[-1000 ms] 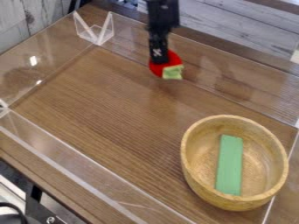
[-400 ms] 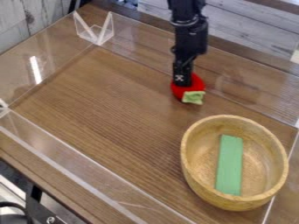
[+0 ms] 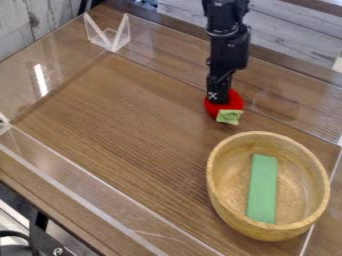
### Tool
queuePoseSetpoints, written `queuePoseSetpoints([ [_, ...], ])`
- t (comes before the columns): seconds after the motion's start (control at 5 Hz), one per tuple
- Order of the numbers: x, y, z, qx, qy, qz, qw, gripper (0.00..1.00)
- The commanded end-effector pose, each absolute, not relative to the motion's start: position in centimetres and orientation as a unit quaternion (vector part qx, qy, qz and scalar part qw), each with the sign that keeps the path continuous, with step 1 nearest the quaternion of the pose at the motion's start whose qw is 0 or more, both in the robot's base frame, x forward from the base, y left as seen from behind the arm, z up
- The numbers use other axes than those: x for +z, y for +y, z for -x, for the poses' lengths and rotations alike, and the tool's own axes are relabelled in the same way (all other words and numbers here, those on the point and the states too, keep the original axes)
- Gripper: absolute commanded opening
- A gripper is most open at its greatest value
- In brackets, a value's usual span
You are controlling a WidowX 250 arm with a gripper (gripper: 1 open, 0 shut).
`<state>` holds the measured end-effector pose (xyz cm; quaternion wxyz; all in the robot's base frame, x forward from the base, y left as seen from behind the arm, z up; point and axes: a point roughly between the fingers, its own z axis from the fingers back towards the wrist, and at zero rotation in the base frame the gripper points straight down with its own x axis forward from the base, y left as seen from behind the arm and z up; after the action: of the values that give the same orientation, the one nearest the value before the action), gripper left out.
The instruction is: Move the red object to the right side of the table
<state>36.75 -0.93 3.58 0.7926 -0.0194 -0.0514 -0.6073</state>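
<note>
The red object (image 3: 223, 101), a small glossy toy fruit with a pale green leafy end (image 3: 231, 117), rests low on the brown wood-grain table (image 3: 120, 120), right of centre. My black gripper (image 3: 219, 93) points straight down onto it and is shut on its top; the fingertips hide part of the red body. The fruit sits just above the rim of the wooden bowl, apart from it.
A round wooden bowl (image 3: 307, 215) at the near right holds a flat green block (image 3: 263, 188). Low clear acrylic walls (image 3: 40, 75) edge the tabletop, with a clear folded stand (image 3: 107, 33) at the far left.
My gripper has carried the red object to the right and toward the camera, from the table's far middle to a spot just beyond the bowl. The jaws stayed shut.
</note>
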Motion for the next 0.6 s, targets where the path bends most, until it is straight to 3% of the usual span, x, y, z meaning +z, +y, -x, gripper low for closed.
queuePoseSetpoints([
  [0.0,5.81,-1.81,-37.15,-0.646,-0.077,-0.001,0.759,0.0],
  [0.2,6.01,-2.05,-37.14,-0.673,-0.079,-0.003,0.735,0.0],
  [0.4,5.39,-2.36,-37.21,-0.673,-0.081,-0.008,0.736,0.0],
])
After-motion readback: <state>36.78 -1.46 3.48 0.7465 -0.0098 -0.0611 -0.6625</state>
